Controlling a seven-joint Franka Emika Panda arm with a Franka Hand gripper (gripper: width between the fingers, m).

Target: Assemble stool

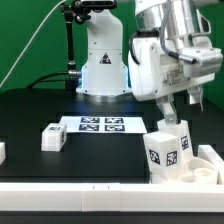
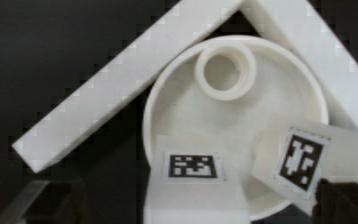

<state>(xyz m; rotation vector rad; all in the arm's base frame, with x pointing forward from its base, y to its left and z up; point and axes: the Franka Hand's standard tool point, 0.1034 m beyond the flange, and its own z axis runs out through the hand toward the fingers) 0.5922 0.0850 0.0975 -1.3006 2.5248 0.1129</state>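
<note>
One part at the tool, the others waiting.

1. The end effector (image 1: 170,112) is a pale two-finger unit on the arm. It hangs at a slight tilt with its tips at the crown of item 2. The fingers are not clamped on that crown, as the wrist view shows them apart.

2. The upright leg (image 1: 165,148) (image 2: 247,165) is a small blocky white plastic piece with black-and-white square tags on its faces. On the exterior view's dial it sits at about four o'clock. It stands on item 3, probably for seating into the disc.

3. The seat (image 1: 203,176) (image 2: 194,110) is a round, rimmed white plastic disc. It lies flat at about five o'clock, with its hollow side up so the mounting points are reachable.

4. The socket ring (image 2: 220,72) is a raised white collar inside the seat, apart from the upright leg. It is unfilled, probably for another leg.

5. The corner fence (image 1: 210,153) (image 2: 114,85) is two white bars that meet at an angle. The seat's rim is pushed into the corner, likely to brace the disc against twisting.

6. The marker board (image 1: 100,125) is a thin, flat white tagged sheet. It lies near the dial's centre, at ten o'clock from the upright leg.

7. The loose leg (image 1: 52,137) is a second tagged white block at nine o'clock, well apart from the seat and not yet fitted.

8. The white block (image 1: 2,151) is cut off at the nine o'clock edge, so its identity is unclear.

9. The surface (image 1: 30,115) is a black tabletop that carries all of the above.
</note>
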